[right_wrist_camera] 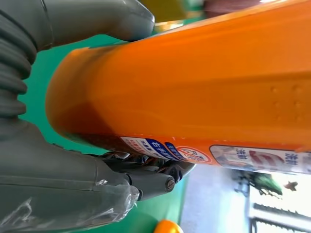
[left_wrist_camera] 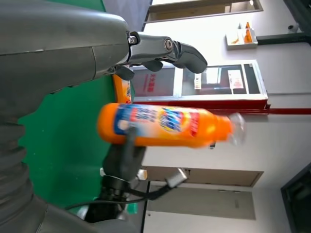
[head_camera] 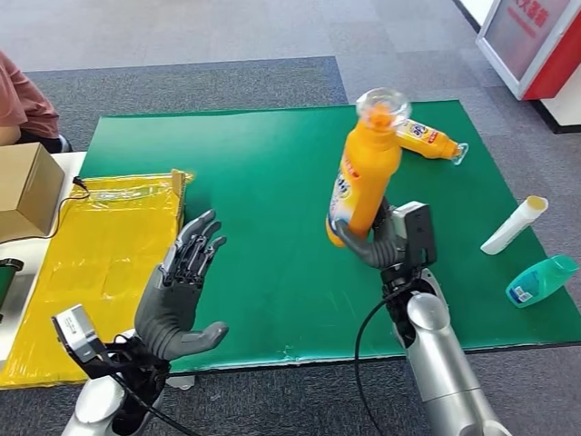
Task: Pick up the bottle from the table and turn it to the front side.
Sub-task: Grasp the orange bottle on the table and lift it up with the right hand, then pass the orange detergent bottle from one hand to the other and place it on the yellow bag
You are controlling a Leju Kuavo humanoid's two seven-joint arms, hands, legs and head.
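right hand grips the orange plastic bottle with a clear cap and a blue-and-white label around its lower body, thumb on one side and fingers wrapped round the other. the bottle is lifted clear of the green mat, roughly upright and tilted a little, cap end uppermost, above the mat's right-of-centre area. in the right wrist view the orange bottle body lies pressed between the grey thumb and the darker fingers, with a strip of label along one edge. in the left wrist view the same bottle shows side-on with the printed label facing that camera. left hand is raised over the near left part of the green mat, palm turned toward the bottle, fingers extended and slightly apart, thumb out to the side, holding nothing. a second orange bottle with a clear cap lies on its side near the mat's far right edge. a white tube with a yellow end and a teal plastic bottle lie on the mat's right edge. a yellow plastic sheet lies on the left part of the mat, a brown cardboard box beyond it. a person's pink sleeve shows further left of the mat.
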